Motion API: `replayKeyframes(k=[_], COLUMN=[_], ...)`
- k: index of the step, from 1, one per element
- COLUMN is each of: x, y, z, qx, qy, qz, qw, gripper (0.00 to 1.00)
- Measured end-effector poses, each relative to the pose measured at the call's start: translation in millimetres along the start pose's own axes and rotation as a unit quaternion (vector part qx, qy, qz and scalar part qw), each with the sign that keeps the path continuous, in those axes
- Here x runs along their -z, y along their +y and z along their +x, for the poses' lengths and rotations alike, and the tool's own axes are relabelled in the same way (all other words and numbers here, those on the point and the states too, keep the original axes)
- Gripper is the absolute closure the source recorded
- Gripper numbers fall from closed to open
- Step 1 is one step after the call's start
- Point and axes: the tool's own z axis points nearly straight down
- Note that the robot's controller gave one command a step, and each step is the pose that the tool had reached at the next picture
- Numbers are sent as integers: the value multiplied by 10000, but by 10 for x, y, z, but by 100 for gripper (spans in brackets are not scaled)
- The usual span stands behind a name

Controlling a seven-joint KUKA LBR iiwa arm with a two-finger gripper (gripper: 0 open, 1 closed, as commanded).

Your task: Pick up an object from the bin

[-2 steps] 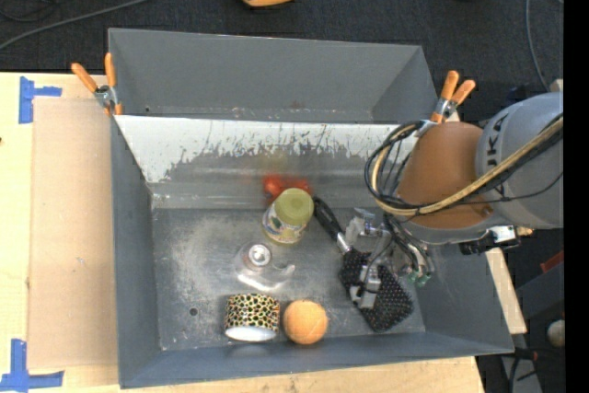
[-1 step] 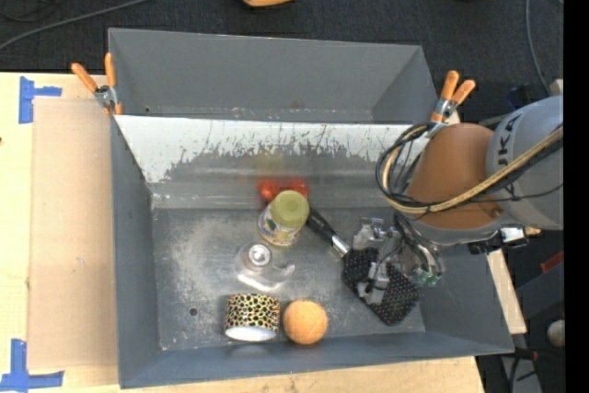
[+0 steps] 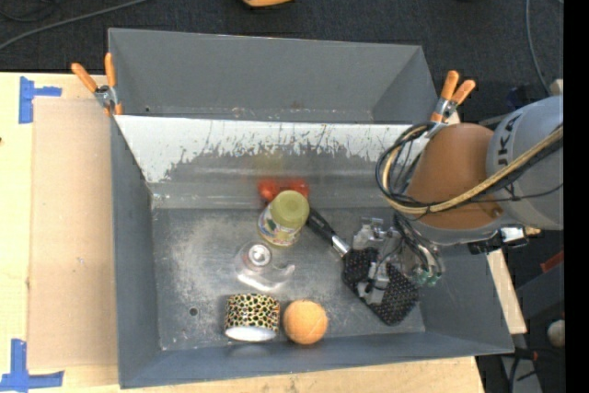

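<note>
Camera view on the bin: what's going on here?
The arm's gripper is low at the right of the bin, over a black mesh thing. Whether it has hold of it cannot be told. The mesh thing's black handle points left; a green-capped bottle, a clear cup, a leopard-print tape roll and an orange ball sit further left.

We see a black mesh thing (image 3: 398, 297), flat and stiff, lying on the floor of the bin (image 3: 133, 244) at its right side, toward the front corner, partly beneath the gripper (image 3: 379, 270).
</note>
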Motion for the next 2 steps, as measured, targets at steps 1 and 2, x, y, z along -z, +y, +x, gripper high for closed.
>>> replayKeyframes(k=[1,2], x=[0,0], y=[1,2], z=[0,-1], qx=[3,7], qy=[-1,-1], qz=[2,3], qw=[10000,10000], gripper=[100,100])
